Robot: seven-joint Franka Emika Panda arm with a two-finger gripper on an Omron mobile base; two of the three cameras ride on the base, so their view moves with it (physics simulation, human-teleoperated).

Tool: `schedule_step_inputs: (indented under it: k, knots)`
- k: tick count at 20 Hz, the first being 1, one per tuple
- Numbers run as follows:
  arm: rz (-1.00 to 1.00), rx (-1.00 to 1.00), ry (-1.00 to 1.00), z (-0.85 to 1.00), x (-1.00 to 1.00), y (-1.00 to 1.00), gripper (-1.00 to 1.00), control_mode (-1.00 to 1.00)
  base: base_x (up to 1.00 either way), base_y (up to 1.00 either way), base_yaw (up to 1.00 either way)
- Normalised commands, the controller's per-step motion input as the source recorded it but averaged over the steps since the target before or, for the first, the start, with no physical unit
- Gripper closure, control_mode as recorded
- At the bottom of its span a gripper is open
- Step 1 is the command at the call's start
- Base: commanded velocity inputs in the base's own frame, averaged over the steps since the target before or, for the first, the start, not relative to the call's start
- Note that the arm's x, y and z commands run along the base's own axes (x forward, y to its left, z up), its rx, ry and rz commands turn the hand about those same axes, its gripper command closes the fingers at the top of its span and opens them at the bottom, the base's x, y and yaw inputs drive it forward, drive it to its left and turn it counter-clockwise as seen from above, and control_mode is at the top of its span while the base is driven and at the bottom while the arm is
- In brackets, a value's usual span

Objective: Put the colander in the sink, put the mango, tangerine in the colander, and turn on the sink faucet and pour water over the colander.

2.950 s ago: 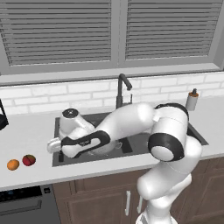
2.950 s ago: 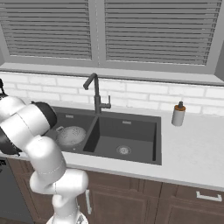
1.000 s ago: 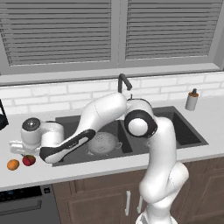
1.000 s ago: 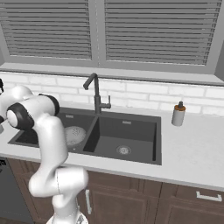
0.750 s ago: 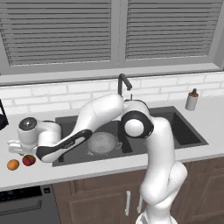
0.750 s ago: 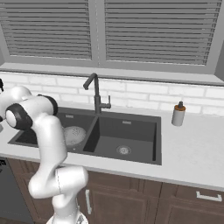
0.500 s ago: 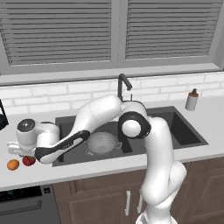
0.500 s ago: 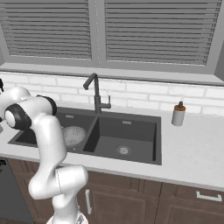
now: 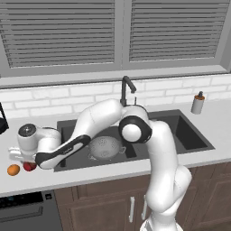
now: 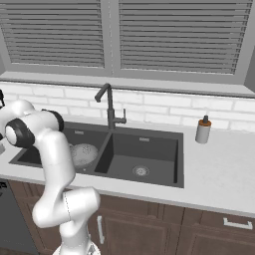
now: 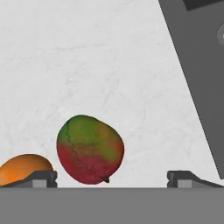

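Observation:
The silvery colander (image 9: 106, 148) (image 10: 83, 153) sits in the left basin of the dark sink (image 9: 185, 133) (image 10: 144, 149). On the counter left of the sink lie the dark red mango (image 9: 29, 166) (image 11: 89, 149) and the orange tangerine (image 9: 13, 169) (image 11: 24, 169), side by side. My gripper (image 9: 23, 159) (image 11: 113, 179) hangs open just above the mango. In the hand view the mango lies between the fingertips (image 11: 41, 178), nearer the left one, untouched. The gooseneck faucet (image 9: 125, 88) (image 10: 107, 102) stands behind the sink. Water is out of view.
A soap dispenser (image 9: 197, 103) (image 10: 202, 130) stands on the counter right of the sink. A dark appliance (image 9: 2, 124) sits at the far left edge. The sink's edge (image 11: 197, 65) runs close to the mango's right in the hand view.
My hand has swung left out of the sink, across the counter and down over the mango. The colander stays in the left basin. The jaws have stayed wide.

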Motion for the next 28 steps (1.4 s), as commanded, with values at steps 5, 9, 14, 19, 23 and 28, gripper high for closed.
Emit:
schedule_step_inputs:
  k: [5, 9, 14, 19, 23, 28]
  knots:
    - [0.00, 0.00, 0.01, -0.05, 0.21, 0.03, -1.00, -1.00, 0.00, 0.00, 0.00]
    - [0.00, 0.00, 0.05, -0.15, 0.14, 0.09, -1.00, -1.00, 0.00, 0.00, 0.00]
    - [0.00, 0.00, 0.08, -0.18, 0.08, 0.07, -1.00, -1.00, 0.00, 0.00, 0.00]
    - [0.00, 0.00, 0.05, -0.13, 0.10, 0.04, -1.00, -1.00, 0.00, 0.00, 0.00]
    - [0.00, 0.00, 0.02, -0.09, 0.09, 0.09, -1.00, -1.00, 0.00, 0.00, 0.00]
    - [0.00, 0.00, 0.03, -0.14, 0.01, 0.15, -1.00, -1.00, 0.00, 0.00, 0.00]
